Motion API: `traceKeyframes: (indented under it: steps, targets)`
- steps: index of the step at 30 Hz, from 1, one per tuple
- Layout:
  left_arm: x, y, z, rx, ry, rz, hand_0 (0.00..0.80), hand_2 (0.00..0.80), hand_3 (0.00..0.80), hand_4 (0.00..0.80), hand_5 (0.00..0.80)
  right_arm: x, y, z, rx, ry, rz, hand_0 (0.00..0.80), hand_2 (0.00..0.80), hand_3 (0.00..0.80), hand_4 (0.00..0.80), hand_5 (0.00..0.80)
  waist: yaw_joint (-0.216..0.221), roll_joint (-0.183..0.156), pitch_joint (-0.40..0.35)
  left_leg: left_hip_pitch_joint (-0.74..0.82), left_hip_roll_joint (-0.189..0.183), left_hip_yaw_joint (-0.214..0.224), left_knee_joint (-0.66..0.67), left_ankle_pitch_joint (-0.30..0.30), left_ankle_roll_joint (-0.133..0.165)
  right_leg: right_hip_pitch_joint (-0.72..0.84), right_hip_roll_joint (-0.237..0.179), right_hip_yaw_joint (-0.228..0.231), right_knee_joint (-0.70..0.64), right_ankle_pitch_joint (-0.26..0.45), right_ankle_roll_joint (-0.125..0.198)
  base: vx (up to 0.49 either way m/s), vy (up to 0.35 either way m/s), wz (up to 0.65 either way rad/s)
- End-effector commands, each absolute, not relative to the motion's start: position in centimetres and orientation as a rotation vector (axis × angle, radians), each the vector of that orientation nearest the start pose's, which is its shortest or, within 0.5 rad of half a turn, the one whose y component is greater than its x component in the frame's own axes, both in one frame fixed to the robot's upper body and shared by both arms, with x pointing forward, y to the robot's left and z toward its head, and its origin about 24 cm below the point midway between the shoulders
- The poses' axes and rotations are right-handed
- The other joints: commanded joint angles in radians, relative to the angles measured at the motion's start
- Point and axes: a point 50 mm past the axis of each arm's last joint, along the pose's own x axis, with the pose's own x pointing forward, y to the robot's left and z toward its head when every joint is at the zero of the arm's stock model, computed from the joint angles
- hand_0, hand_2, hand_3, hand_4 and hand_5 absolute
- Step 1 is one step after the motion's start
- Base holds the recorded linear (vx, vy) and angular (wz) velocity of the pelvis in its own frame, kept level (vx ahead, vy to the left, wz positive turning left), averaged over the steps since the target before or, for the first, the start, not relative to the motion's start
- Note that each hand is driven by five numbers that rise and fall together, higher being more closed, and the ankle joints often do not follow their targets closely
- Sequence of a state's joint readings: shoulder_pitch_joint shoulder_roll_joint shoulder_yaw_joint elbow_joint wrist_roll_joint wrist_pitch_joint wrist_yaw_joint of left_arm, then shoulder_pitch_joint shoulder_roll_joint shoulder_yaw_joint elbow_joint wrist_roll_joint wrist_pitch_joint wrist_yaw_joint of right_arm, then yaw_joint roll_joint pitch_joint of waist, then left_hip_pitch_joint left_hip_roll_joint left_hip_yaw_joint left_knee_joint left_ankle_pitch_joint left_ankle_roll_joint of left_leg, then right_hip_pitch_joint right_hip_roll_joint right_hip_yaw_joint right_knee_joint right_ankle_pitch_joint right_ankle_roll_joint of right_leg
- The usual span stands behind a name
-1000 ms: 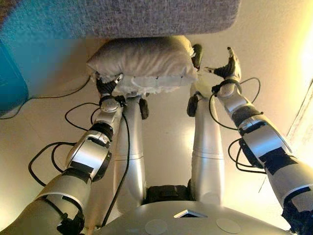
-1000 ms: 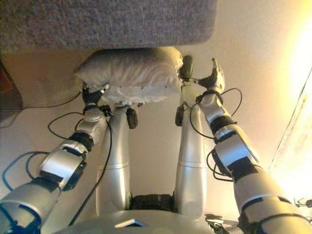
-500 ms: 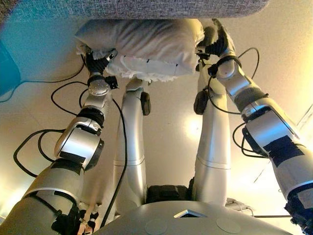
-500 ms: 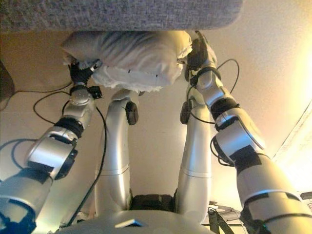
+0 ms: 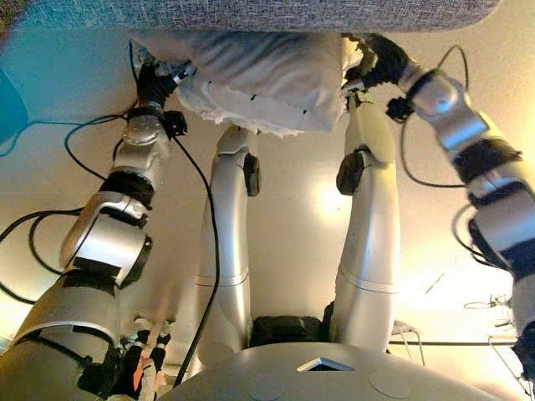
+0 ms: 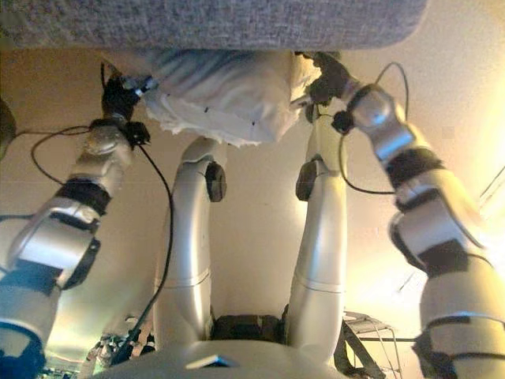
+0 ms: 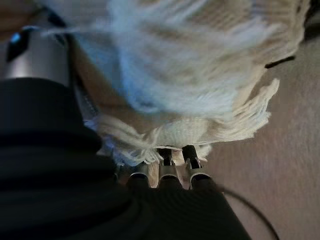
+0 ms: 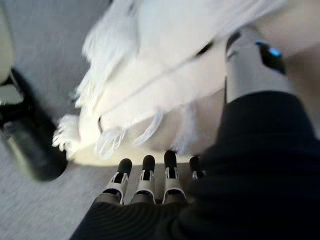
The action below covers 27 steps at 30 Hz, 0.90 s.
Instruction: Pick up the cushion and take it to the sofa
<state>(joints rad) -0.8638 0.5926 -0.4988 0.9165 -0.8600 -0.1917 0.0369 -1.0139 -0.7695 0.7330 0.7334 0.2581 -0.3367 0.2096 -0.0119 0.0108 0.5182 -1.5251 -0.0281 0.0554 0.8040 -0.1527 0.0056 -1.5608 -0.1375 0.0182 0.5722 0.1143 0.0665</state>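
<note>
A cream cushion (image 5: 267, 79) with a fringed edge is held up between my two hands, its top right against the front edge of the grey sofa (image 5: 251, 12). My left hand (image 5: 155, 83) holds its left end. In the left wrist view the fingers (image 7: 165, 162) reach up to the fringe of the cushion (image 7: 200, 75). My right hand (image 5: 378, 63) is against the cushion's right end. In the right wrist view its fingers (image 8: 145, 167) reach out straight under the cushion (image 8: 170, 85), and the thumb lies along the cushion's side.
The sofa's grey front spans the top of both eye views. A teal object (image 5: 8, 109) shows at the far left. Beige floor (image 5: 292, 225) lies below, with a small wire stand (image 6: 367, 324) at the lower right.
The cushion is still against the sofa's edge. My right hand, open and apart from it a second ago, has come in onto its right end.
</note>
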Motion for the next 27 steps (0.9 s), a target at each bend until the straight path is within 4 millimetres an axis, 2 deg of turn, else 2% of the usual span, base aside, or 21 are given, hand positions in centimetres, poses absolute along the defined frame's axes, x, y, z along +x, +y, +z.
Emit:
traceKeyframes:
  steps: [1,2,3,4,8,12,27]
  targets:
    - [37.8,14.6,12.6,-0.075,-0.032,-0.505,0.0,0.0,0.0,0.0,0.0,36.5,-16.5,20.8,-0.863,-0.354,0.62,0.0,0.0,0.0,0.0,0.0,-0.037,0.08,0.002,-0.034,-0.021,-0.023,-0.121,0.147,-0.03,0.012,0.032,-0.063,0.098,-0.077,0.008,-0.004,0.012,0.06]
    - [38.0,16.0,13.6,-0.05,-0.017,-0.556,0.0,0.0,0.0,0.0,0.0,36.4,-16.8,20.8,-0.85,-0.355,0.627,0.0,0.0,0.0,0.0,0.0,-0.042,0.084,0.002,-0.036,-0.018,-0.018,-0.12,0.151,-0.03,0.006,0.031,-0.062,0.116,-0.079,0.007,-0.005,0.038,0.1]
    - [38.0,16.9,14.4,-0.08,-0.03,-0.643,0.521,0.521,0.521,0.521,0.521,36.3,-17.2,21.1,-0.833,-0.348,0.642,0.0,0.0,0.0,0.0,0.0,-0.049,0.091,0.002,-0.039,-0.014,-0.008,-0.102,0.143,-0.029,0.001,0.026,-0.059,0.137,-0.084,0.003,0.001,0.074,0.12]
    - [37.7,17.3,14.6,-0.098,-0.047,-0.711,0.8,0.8,0.8,0.8,0.8,36.3,-17.5,21.5,-0.821,-0.337,0.66,0.0,0.0,0.0,0.0,0.0,-0.053,0.097,0.002,-0.044,-0.009,0.001,-0.08,0.133,-0.028,-0.005,0.024,-0.055,0.153,-0.09,0.0,0.005,0.095,0.09]
    - [36.9,16.8,13.7,-0.137,-0.02,-0.863,0.8,0.8,0.8,0.8,0.8,36.6,-17.4,21.3,-0.785,-0.27,0.719,0.0,0.0,0.0,0.0,0.0,-0.055,0.108,0.002,-0.044,0.0,0.008,-0.056,0.12,-0.032,-0.008,0.025,-0.047,0.175,-0.099,-0.007,0.003,0.052,-0.06]
    - [36.6,16.1,13.3,-0.207,0.015,-0.912,0.8,0.8,0.8,0.8,0.8,36.8,-17.2,21.1,-0.772,-0.229,0.739,0.0,0.0,0.0,0.0,0.0,-0.054,0.115,0.002,-0.044,0.003,0.009,-0.047,0.117,-0.033,-0.009,0.024,-0.045,0.182,-0.1,-0.012,0.006,0.007,-0.04]
    - [36.4,16.1,14.1,-0.37,-0.04,-0.914,0.8,0.8,0.8,0.8,0.8,35.8,-15.8,22.7,-0.696,-0.331,0.81,0.0,0.0,0.0,0.0,0.0,-0.062,0.13,0.002,-0.045,0.007,0.015,-0.071,0.129,-0.038,-0.009,0.031,-0.037,0.146,-0.088,-0.008,0.002,0.0,-0.01]
